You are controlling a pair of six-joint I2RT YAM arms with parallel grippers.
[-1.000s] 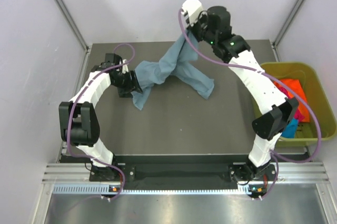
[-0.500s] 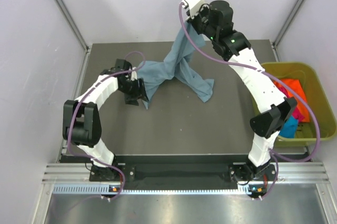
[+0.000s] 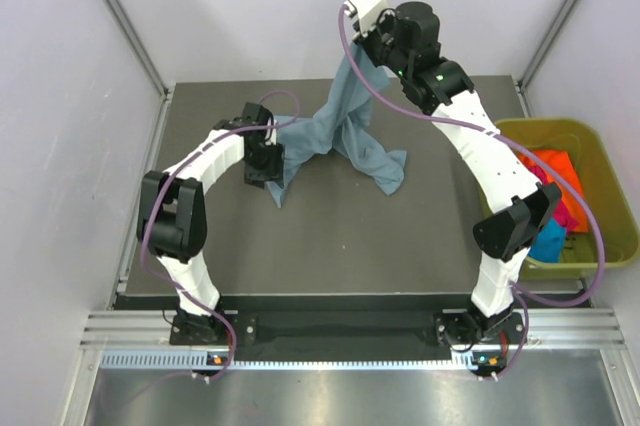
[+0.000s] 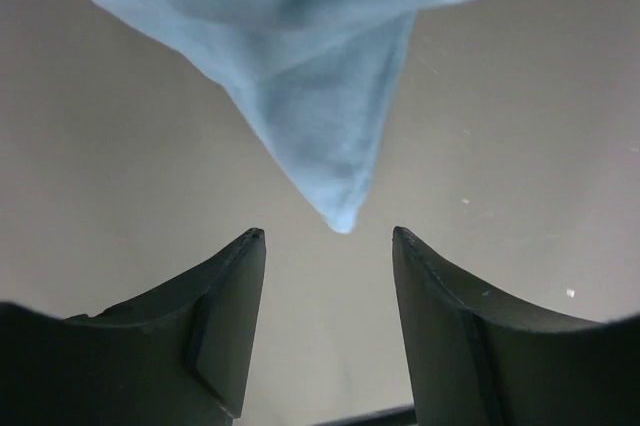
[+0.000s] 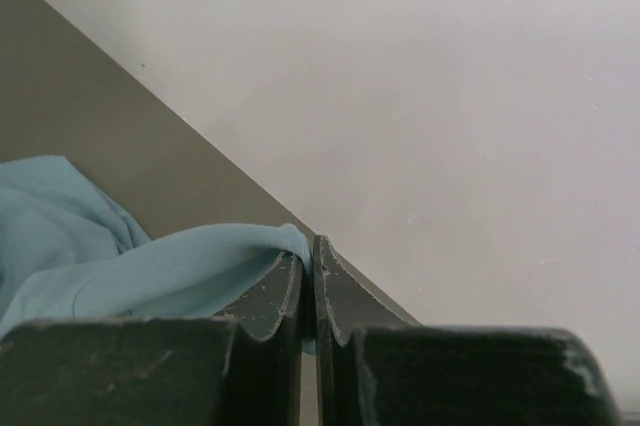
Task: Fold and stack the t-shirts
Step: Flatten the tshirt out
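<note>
A grey-blue t-shirt (image 3: 345,136) hangs bunched from my right gripper (image 3: 354,50), which is raised over the back of the table and shut on a fold of it (image 5: 150,266). The pinched cloth sits between the right gripper's (image 5: 315,242) closed jaws. The shirt's lower ends trail on the dark table (image 3: 330,246). My left gripper (image 3: 272,164) is at the shirt's left hanging corner. In the left wrist view that corner (image 4: 325,136) points down just ahead of the left gripper (image 4: 326,233), whose jaws stand open and hold nothing.
An olive bin (image 3: 600,161) stands off the table's right edge, holding orange (image 3: 555,164), magenta (image 3: 572,216) and turquoise (image 3: 550,241) t-shirts. White walls and metal frame posts close in the back and sides.
My left gripper has moved right along the table toward the shirt's corner. The shirt's left part has drawn in to the right and hangs steeper. The right gripper has risen slightly.
</note>
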